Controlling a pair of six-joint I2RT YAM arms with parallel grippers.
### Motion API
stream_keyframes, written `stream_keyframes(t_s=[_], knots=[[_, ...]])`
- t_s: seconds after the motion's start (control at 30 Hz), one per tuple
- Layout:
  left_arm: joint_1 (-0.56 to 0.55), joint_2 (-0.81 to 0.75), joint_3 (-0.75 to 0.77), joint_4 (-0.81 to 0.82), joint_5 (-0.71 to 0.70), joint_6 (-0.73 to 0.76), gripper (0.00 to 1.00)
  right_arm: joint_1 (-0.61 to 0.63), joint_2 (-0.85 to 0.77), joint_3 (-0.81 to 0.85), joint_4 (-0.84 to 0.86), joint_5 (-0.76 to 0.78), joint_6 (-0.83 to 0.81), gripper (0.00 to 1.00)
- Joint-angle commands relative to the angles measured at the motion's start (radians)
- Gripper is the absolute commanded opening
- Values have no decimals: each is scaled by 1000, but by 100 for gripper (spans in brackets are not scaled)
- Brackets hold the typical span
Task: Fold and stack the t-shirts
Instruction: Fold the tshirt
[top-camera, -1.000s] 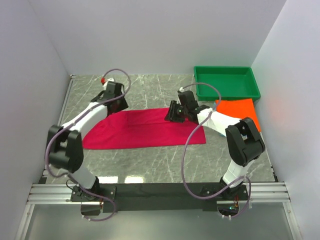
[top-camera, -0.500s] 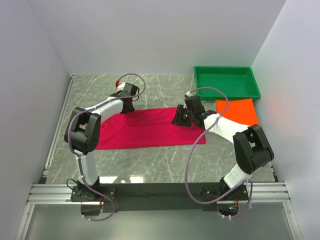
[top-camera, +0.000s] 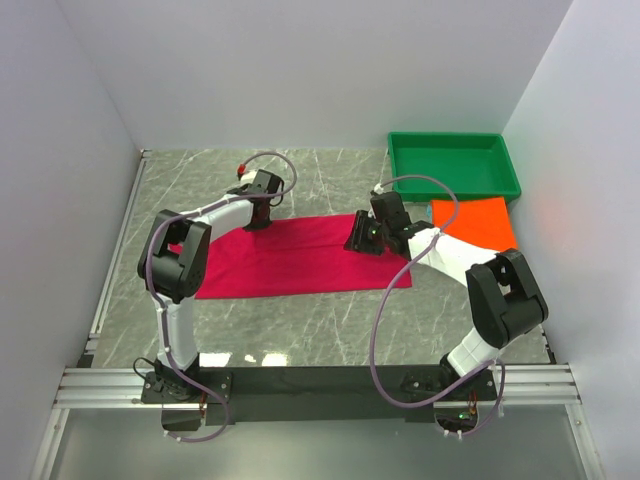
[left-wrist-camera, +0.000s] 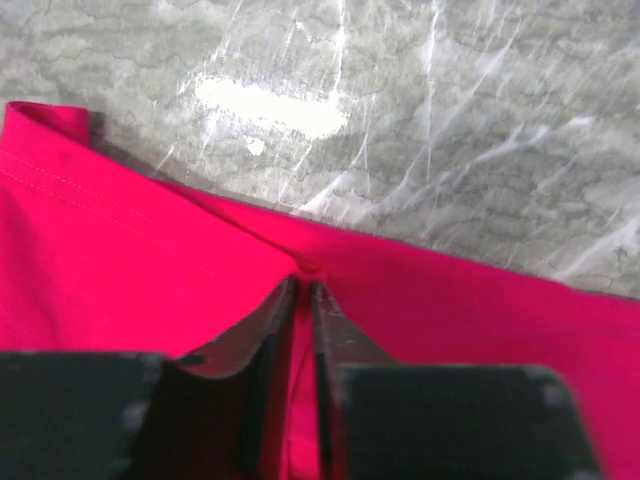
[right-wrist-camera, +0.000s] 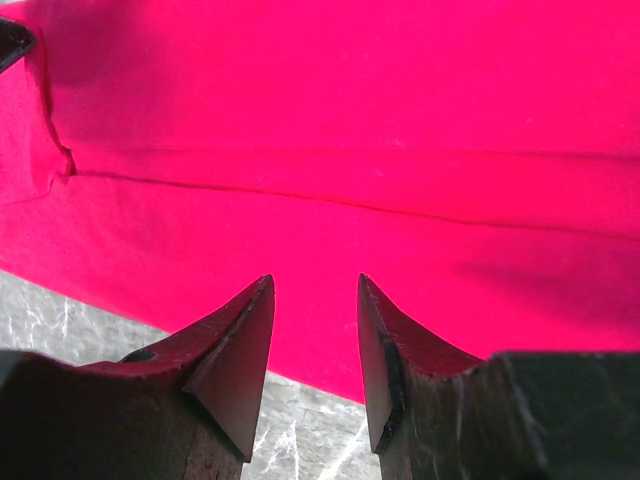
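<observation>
Top external view is showing the pink shirt (top-camera: 300, 258) lying long-ways left to right across the table (top-camera: 300, 335), with the left gripper (top-camera: 261, 218) pinching its far edge and the right gripper (top-camera: 361, 240) hanging slightly open over its right end.

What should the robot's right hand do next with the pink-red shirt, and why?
Probably close the right gripper on the crimson-pink shirt. Its jaws are open right over the cloth, while the left gripper already looks pinched on the shirt's far edge. With both grippers holding that edge, they could fold it over together.
</observation>
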Motion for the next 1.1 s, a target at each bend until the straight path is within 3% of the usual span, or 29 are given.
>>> stream_keyframes(t_s=[0.0,0.23,0.67,1.07], knots=[[-10,-2,33,1,-18,14,15,-10,-32,-9,27,3,-7,46],[-10,3,27,3,-4,20,1,-15,-38,-17,32,1,-6,46],[-59,-155,-40,-1,-5,14,1,-24,-58,-28,24,7,-9,46],[-72,-114,-93,35,119,13,1,-29,-46,-26,15,6,-9,46]])
